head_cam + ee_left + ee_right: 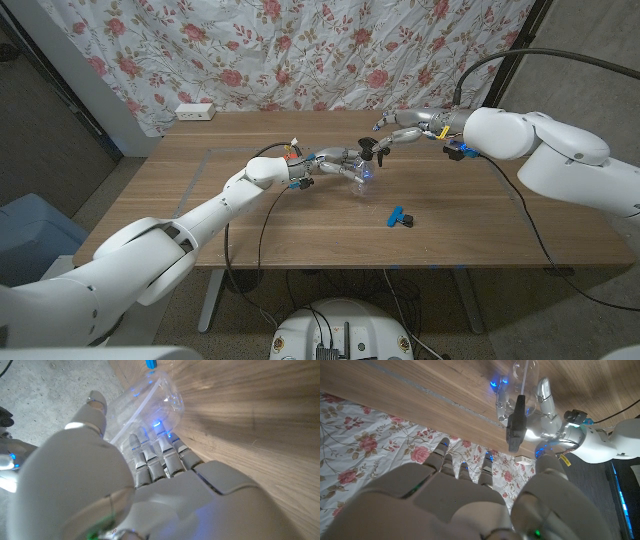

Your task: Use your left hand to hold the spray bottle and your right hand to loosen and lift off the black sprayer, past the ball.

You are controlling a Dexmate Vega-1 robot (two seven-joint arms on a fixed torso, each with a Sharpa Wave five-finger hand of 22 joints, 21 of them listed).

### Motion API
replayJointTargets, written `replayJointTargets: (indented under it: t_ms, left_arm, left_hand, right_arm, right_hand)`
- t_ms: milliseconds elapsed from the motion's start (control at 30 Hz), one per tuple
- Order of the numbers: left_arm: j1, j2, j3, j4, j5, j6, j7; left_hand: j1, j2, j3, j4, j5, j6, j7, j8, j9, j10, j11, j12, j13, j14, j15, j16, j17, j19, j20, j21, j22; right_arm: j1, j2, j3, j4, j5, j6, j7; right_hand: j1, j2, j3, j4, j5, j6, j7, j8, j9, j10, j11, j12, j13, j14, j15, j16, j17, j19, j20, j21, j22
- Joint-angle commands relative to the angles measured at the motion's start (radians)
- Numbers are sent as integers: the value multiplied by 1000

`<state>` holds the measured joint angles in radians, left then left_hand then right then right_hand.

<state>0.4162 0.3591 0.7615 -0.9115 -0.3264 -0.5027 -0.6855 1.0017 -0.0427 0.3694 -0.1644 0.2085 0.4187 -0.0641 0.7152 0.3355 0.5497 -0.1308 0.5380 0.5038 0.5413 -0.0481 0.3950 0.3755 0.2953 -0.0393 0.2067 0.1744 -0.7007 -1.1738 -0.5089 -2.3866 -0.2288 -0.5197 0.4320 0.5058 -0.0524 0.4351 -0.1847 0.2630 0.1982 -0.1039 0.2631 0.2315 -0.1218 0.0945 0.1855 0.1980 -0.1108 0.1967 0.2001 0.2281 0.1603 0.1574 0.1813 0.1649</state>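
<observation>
My left hand point(335, 160) grips a clear spray bottle point(362, 174) above the middle of the table. The bottle's black sprayer point(377, 151) sits on its neck, pointing toward my right hand point(402, 131). That hand hovers just behind the sprayer with fingers spread and holds nothing. In the right wrist view the sprayer point(516, 422) and its thin tube lie beyond my right hand's fingertips point(487, 466), with a gap between them. In the left wrist view my left hand's fingers point(160, 455) wrap the clear bottle point(150, 400).
A small blue clip-like object point(400, 217) lies on the wooden table point(480, 230) in front of the bottle. A white power strip point(195, 112) sits at the table's back left, by the floral curtain. A taped rectangle marks the tabletop.
</observation>
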Motion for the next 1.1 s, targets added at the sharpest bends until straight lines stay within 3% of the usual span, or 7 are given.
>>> replayJointTargets:
  t_ms: [33, 300, 1100]
  left_arm:
    - [8, 6, 4, -25, 3, 13, 0]
    - [23, 20, 6, -61, 5, 32, 5]
    - [44, 34, 8, -95, 2, 50, 13]
  left_hand:
    - [20, 101, 3, 7, 4, 23, -11, 8, 4, 55, -64, 3, 45, 6, -152, -2, 3, 6, -56, -1, 3]
    - [20, 101, 2, 4, 3, 26, -10, 12, 2, 59, -62, 4, 47, 10, -154, -2, 4, 7, -57, -1, 3]
    - [17, 110, 3, 0, 2, 30, -8, 25, 1, 68, -58, 5, 54, 16, -154, -7, 8, 7, -55, -1, 3]
  right_arm:
    - [49, 26, -54, -4, -86, -24, 82]
    - [47, 33, -55, -2, -109, -23, 102]
    - [21, 40, -36, -16, -130, -44, 116]
  right_hand:
    - [19, 4, 15, 0, 6, 14, -17, 16, 6, -10, 1, 7, 1, -8, 0, 6, 0, 0, 2, 4, 3]
    - [50, 6, 26, -1, 4, 20, -35, 24, 11, -11, -1, 8, 1, -3, -5, 9, 0, 11, -5, 8, 3]
    - [219, 17, 80, -4, -27, 153, -93, 113, 39, -2, -20, 14, 2, 16, -18, 19, 0, 42, -26, 11, 2]
